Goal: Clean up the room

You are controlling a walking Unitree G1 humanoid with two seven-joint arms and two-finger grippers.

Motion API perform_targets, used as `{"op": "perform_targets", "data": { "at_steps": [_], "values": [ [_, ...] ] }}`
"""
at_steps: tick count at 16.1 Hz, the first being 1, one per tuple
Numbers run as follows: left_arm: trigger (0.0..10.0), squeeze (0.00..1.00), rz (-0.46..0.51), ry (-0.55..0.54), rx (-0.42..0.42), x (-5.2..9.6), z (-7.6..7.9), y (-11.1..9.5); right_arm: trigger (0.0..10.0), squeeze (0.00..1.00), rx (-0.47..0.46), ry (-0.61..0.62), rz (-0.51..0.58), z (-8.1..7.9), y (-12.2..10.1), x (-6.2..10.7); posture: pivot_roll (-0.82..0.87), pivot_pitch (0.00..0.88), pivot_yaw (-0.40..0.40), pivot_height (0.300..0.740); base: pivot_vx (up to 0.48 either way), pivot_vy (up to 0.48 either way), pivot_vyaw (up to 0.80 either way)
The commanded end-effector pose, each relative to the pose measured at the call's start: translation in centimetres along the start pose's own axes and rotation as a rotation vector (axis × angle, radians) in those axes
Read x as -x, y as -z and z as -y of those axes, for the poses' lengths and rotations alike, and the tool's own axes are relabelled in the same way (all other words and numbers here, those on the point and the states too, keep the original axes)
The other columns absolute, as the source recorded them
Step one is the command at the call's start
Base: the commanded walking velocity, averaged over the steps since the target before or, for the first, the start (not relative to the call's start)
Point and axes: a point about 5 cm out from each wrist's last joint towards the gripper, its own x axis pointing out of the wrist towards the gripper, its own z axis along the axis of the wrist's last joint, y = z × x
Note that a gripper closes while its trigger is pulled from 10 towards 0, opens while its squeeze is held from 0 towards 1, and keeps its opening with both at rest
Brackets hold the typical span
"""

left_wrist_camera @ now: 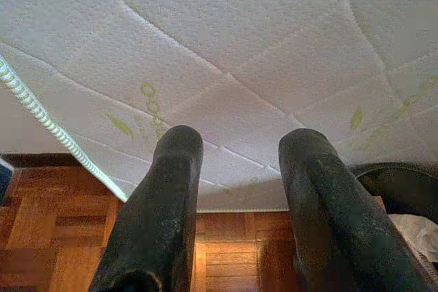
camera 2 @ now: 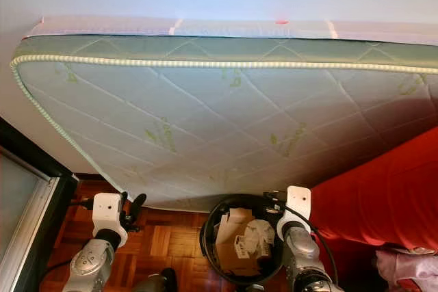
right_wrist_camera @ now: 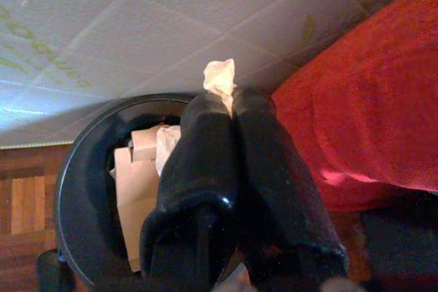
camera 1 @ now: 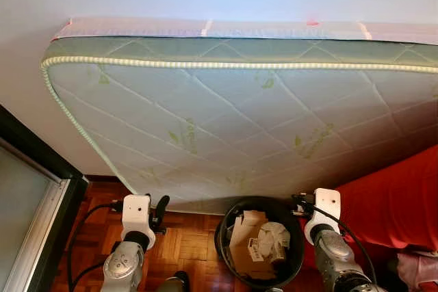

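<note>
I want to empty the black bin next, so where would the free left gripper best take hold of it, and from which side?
Probably the upper rim of the black bin on its left, coming from above: it stands upright and open-topped on the wood floor, and that arc is bare. The left gripper is open beside it; the right gripper is shut on a scrap of paper over the bin.
</note>
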Motion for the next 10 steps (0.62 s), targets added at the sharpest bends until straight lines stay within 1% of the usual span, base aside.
{"op": "perform_targets", "data": {
  "at_steps": [1,6,8,10],
  "values": [
    [10.0,0.00,-0.038,-0.003,0.002,0.38,-0.05,0.67,10.0,1.00,-0.001,-0.010,-0.034,0.20,1.01,0.32,0.17,0.248,-0.028,0.740,0.000,0.000,0.00],
    [10.0,0.00,-0.036,-0.004,0.004,0.22,-0.06,0.50,10.0,1.00,-0.012,-0.015,-0.043,0.17,1.13,0.34,0.16,0.245,-0.028,0.740,0.000,0.000,0.00],
    [10.0,0.00,-0.041,-0.002,0.005,0.07,0.03,0.47,10.0,1.00,-0.013,-0.051,-0.046,-0.26,1.05,0.28,0.16,0.240,-0.030,0.740,0.000,0.000,0.00],
    [10.0,0.00,-0.040,-0.001,0.006,-0.05,0.09,0.38,10.0,1.00,-0.014,-0.059,-0.051,-0.42,1.07,0.27,0.16,0.238,-0.031,0.740,0.000,0.000,0.00]
  ]
}}
